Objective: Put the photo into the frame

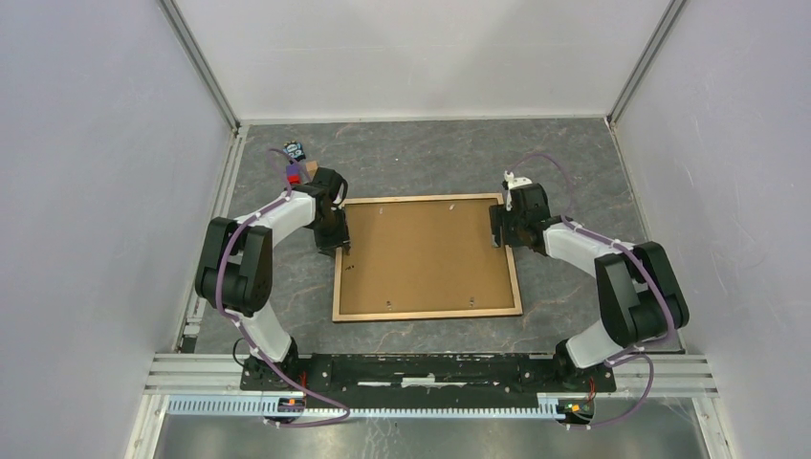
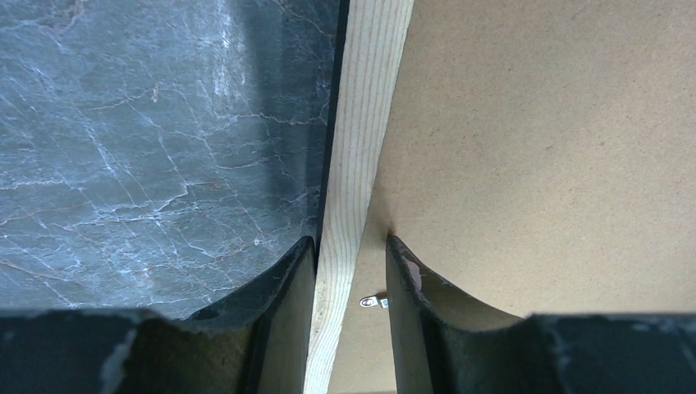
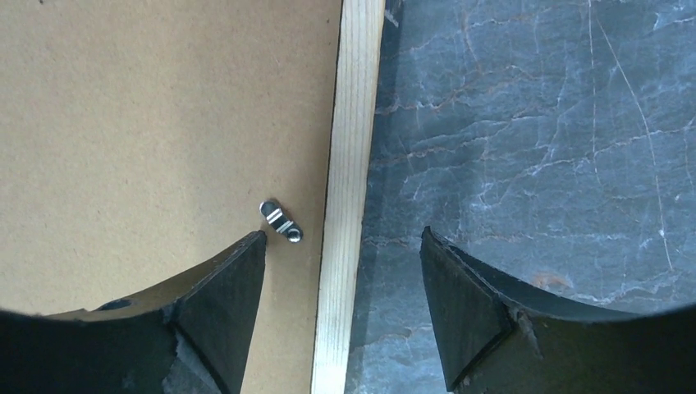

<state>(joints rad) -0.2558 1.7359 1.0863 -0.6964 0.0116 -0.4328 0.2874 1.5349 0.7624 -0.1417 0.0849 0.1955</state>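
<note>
Desk of grey veined stone carries the rectangular pale-grained wooden frame, lying flat and back-up, with matte brown fibreboard inside. Farther up, left tool straddles its left rail, half-open, clamping nothing. Right tool spans the right rail, jaws wide apart.

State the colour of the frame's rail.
The rail is pale grained wood; right wrist view shows it best.
</note>
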